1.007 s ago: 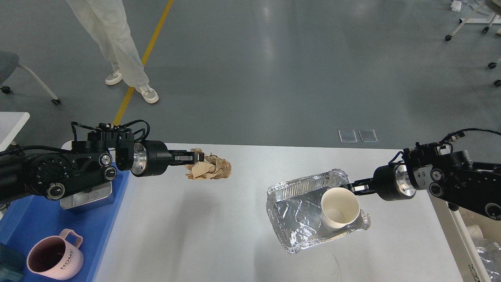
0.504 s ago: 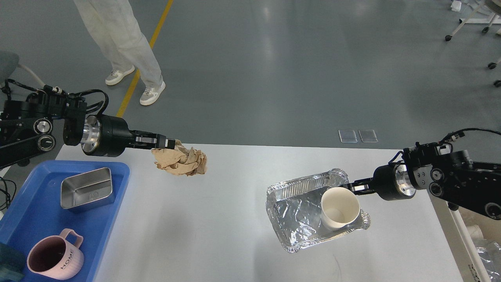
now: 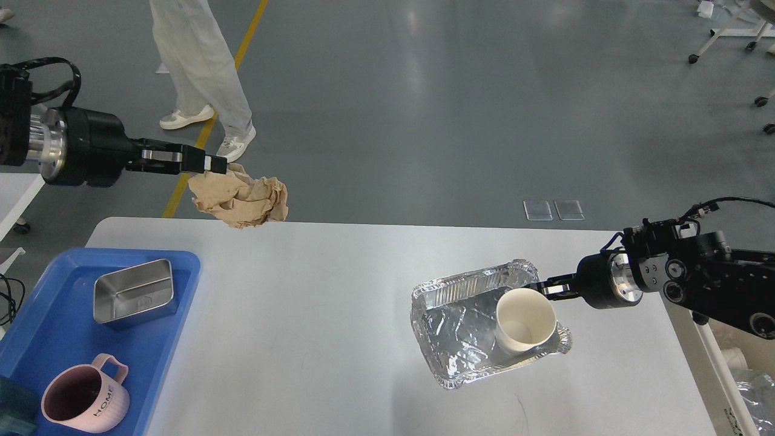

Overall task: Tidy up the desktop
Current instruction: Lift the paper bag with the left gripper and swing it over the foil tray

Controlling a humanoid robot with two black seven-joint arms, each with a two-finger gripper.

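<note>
The white-grey desktop (image 3: 315,339) fills the lower part of the head view. My left gripper (image 3: 213,165) is raised above and beyond its far left corner, shut on a crumpled ball of brown paper (image 3: 242,201) that hangs from its fingertips. At the right, my right gripper (image 3: 537,289) is shut on the right rim of a crinkled foil tray (image 3: 451,327). A white paper cup (image 3: 525,321) lies tilted inside the tray, right next to the fingertips.
A blue plastic tray (image 3: 36,339) at the desktop's left end holds a steel tin (image 3: 134,292) and a pink mug (image 3: 85,399). A person's legs (image 3: 203,66) stand on the floor behind the left gripper. A bin with clear plastic (image 3: 751,387) sits past the right edge.
My left gripper has carried the brown paper up and to the left, from over the desktop to past its far edge. The right gripper and foil tray have barely moved.
</note>
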